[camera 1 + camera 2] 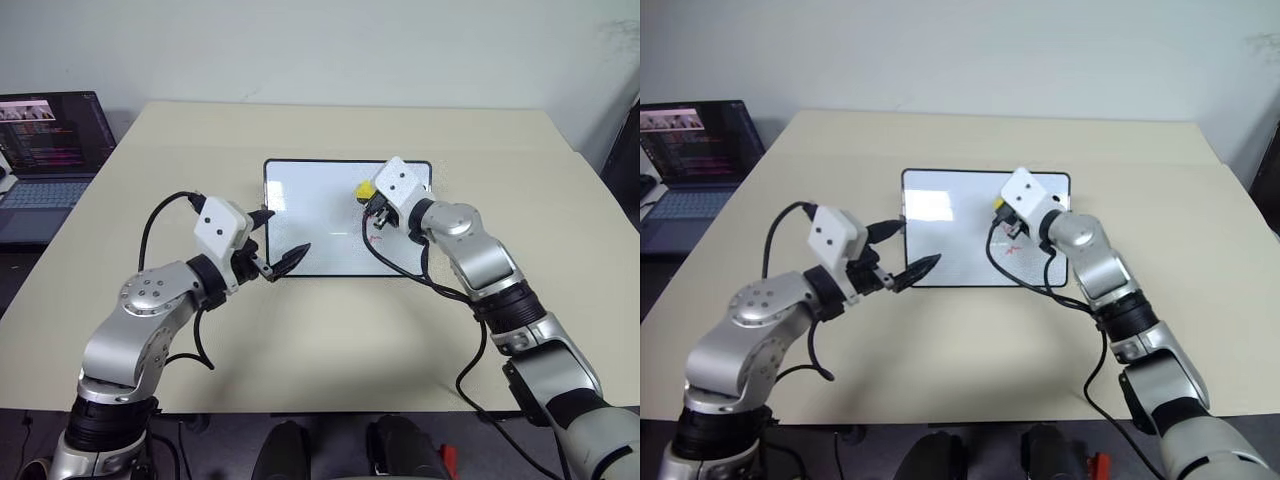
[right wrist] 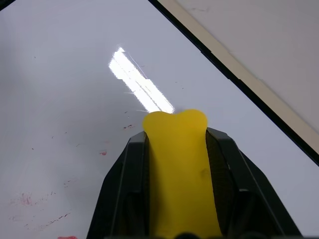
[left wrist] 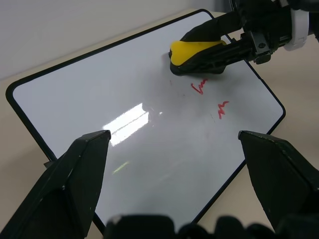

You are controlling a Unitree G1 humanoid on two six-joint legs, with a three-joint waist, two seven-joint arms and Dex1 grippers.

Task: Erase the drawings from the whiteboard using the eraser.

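Currently, eraser [image 3: 195, 51]: on whiteboard [image 3: 124, 114], beside two red drawings [image 3: 199, 88].
Right gripper [image 3: 214, 47]: clamped on eraser's sides, pinching it in.
Left gripper [image 1: 280, 240]: spread wide, empty.
Handling: likely soft, light sponge; grip mid-sides, dark face down.

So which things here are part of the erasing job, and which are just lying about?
Part of the job:
- whiteboard
- eraser, squeezed in the right gripper and pressed on the board
- red drawings, two squiggles left beside the eraser
- left gripper, open at the board's near left edge

Lying about:
- laptop, screen on, off the table to the left
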